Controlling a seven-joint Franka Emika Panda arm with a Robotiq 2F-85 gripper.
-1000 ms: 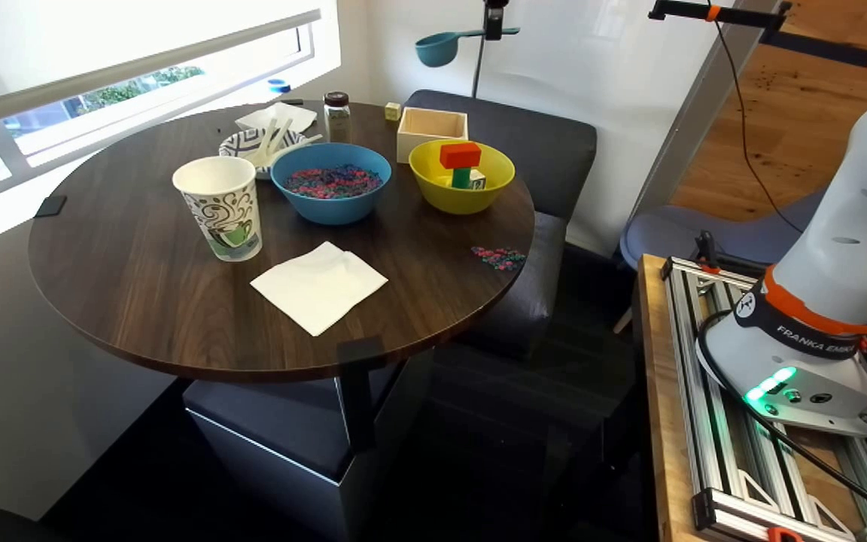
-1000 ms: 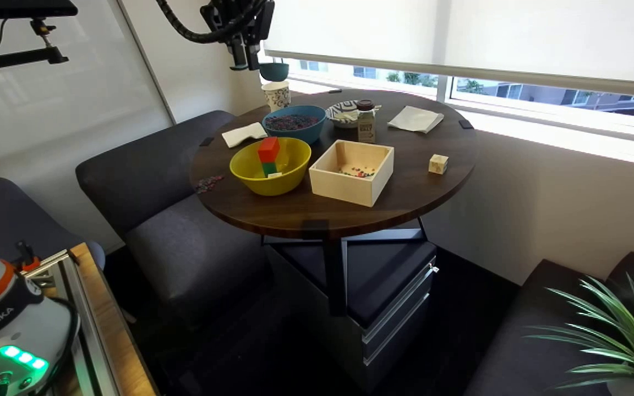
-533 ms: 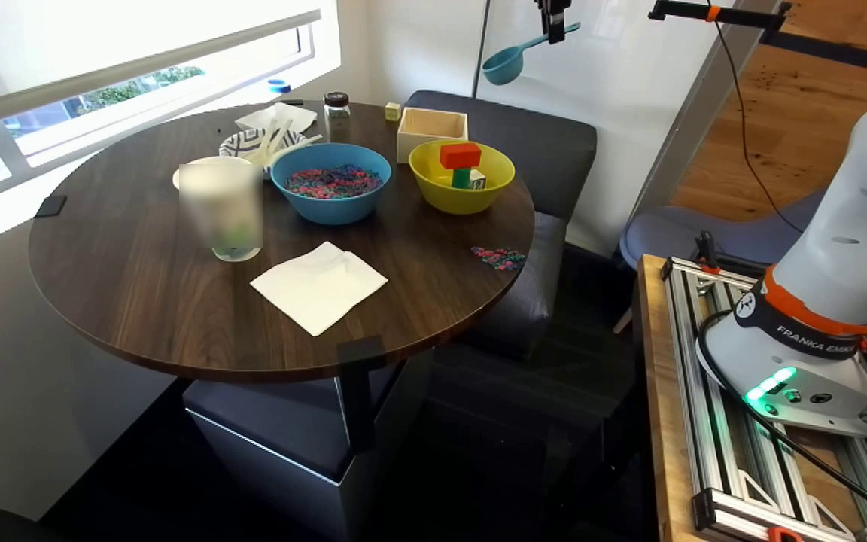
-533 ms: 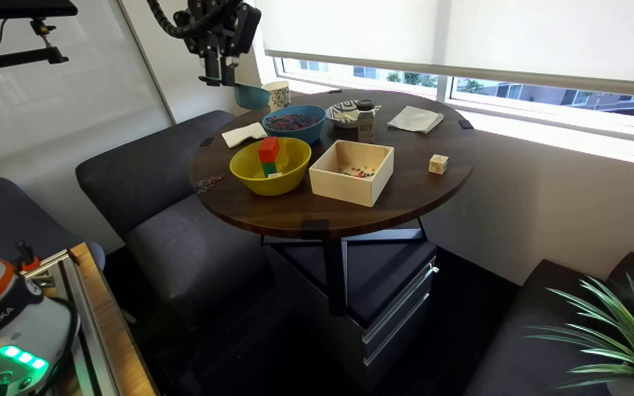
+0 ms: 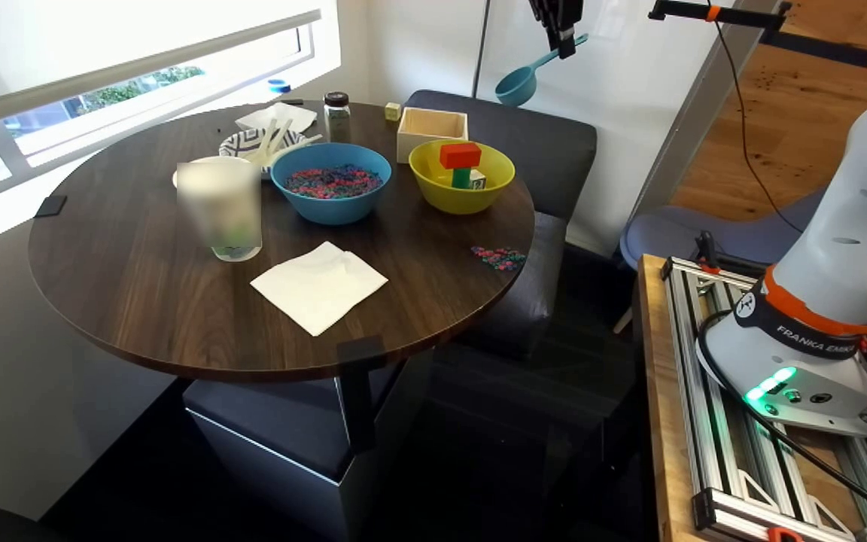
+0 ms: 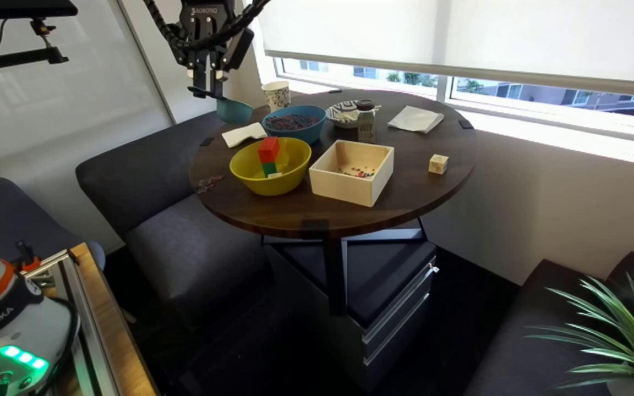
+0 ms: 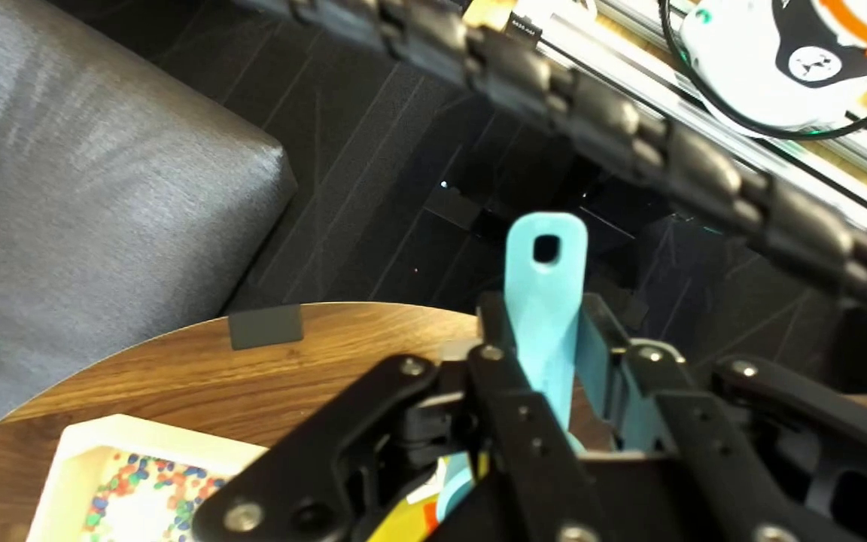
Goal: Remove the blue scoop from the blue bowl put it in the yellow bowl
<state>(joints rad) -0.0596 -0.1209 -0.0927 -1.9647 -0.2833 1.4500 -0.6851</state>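
Observation:
My gripper (image 5: 565, 49) is shut on the handle of the blue scoop (image 5: 518, 86) and holds it in the air, cup end hanging lower. Both also show in another exterior view: the gripper (image 6: 205, 91) and the scoop (image 6: 234, 111). In the wrist view the handle (image 7: 546, 290) stands between the fingertips (image 7: 543, 320). The blue bowl (image 5: 336, 207) (image 6: 309, 135) on the round table is filled with small coloured bits. The yellow bowl (image 5: 457, 199) (image 6: 267, 186) holds red, green and white blocks. Part of it (image 7: 403, 519) shows low in the wrist view, partly hidden by the gripper.
A wooden box (image 6: 344, 190) with coloured bits stands beside the yellow bowl. A paper cup (image 5: 226, 203), partly blurred, a napkin (image 5: 320, 286), a jar (image 6: 366, 124) and a patterned bowl (image 6: 342, 113) are on the table. Spilled bits (image 5: 500, 258) lie near its edge. A dark chair (image 6: 196, 231) stands beside it.
The gripper has carried the scoop sideways. They moved right and down in an exterior view, left and down in another. The bowls and other table objects have stayed put.

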